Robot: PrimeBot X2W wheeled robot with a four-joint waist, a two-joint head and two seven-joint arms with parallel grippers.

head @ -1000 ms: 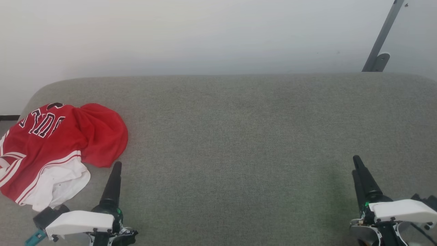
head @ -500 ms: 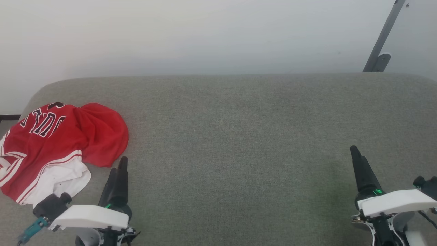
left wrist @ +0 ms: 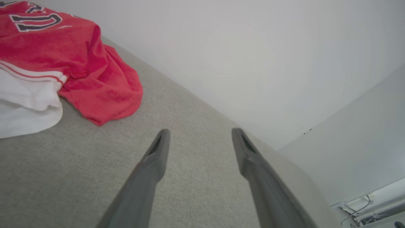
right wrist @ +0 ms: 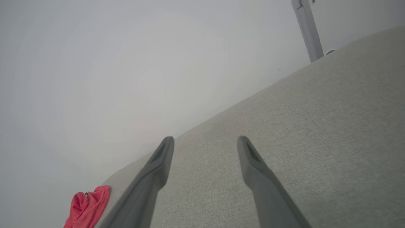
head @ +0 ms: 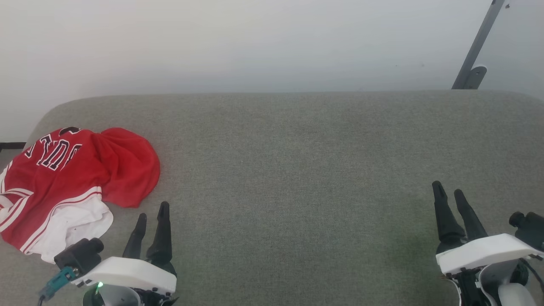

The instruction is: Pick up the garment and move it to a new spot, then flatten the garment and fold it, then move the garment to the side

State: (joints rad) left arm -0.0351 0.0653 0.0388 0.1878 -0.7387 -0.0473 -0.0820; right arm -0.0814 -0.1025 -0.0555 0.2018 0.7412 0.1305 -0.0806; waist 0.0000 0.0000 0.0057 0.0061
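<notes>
The garment point(head: 72, 182), a red jersey shirt with a white sleeve, striped trim and black lettering, lies crumpled at the left end of the grey cushioned surface point(head: 297, 170). The left wrist view has the garment point(left wrist: 57, 60) at its upper left, and a small red bit of the garment point(right wrist: 87, 210) shows at the lower left of the right wrist view. My left gripper point(head: 152, 211) hovers just right of the shirt's near edge, open and empty, its fingers apart point(left wrist: 198, 133). Far off at the lower right, my right gripper point(head: 447, 190) is open with nothing in it point(right wrist: 205, 139).
A pale wall runs behind the cushion's far edge. A grey metal bar with a bracket point(head: 474, 51) leans at the upper right. The cushion's left end is rounded, with a dark strip point(head: 10, 146) beyond it. The whole stretch of fabric between the grippers is bare.
Both grippers have turned about their wrists, so both fingers of each now show side by side. The left one has otherwise hardly moved; the garment has not moved.
</notes>
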